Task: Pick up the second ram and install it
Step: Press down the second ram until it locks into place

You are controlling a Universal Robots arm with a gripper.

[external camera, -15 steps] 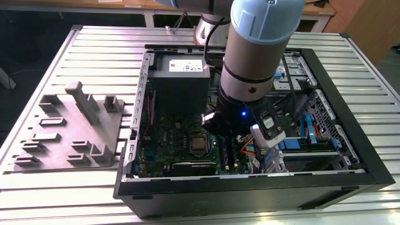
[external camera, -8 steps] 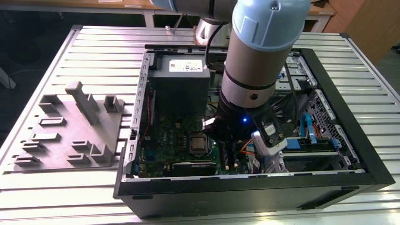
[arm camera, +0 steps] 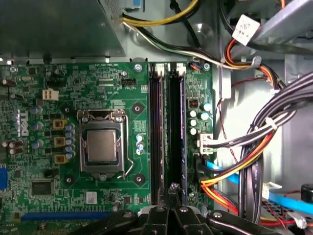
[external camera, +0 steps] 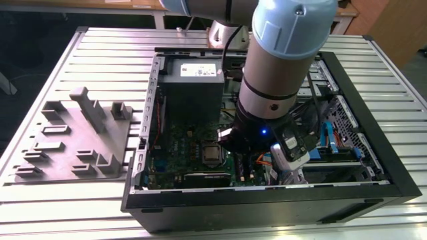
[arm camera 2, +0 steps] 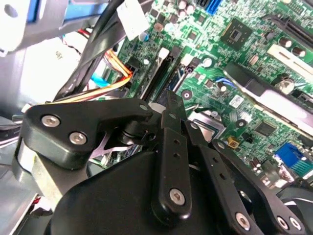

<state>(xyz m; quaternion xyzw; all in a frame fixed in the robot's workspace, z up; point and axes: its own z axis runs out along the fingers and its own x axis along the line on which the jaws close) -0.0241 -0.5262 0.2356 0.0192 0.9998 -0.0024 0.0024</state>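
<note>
Two long dark memory boards stand side by side in the green motherboard's [arm camera: 58, 98] slots. The second ram [arm camera: 176, 127] is the one nearer the cable bundle; the other board [arm camera: 155, 127] lies closer to the processor socket [arm camera: 101, 146]. My gripper [arm camera: 172, 188] is shut, and its black fingertips meet over the near end of the second ram. Whether they touch it I cannot tell. In the second wrist view the gripper [arm camera 2: 171, 97] points down at the same slots. The exterior view has the arm [external camera: 277, 85] reaching down into the open computer case [external camera: 267, 200].
Black, orange and yellow cables [arm camera: 254, 156] run close beside the slots. The grey power supply [external camera: 193, 85] fills the case's far left corner. A grey moulded fixture [external camera: 73, 135] lies on the slatted table at the exterior view's left. The case walls hem the arm in.
</note>
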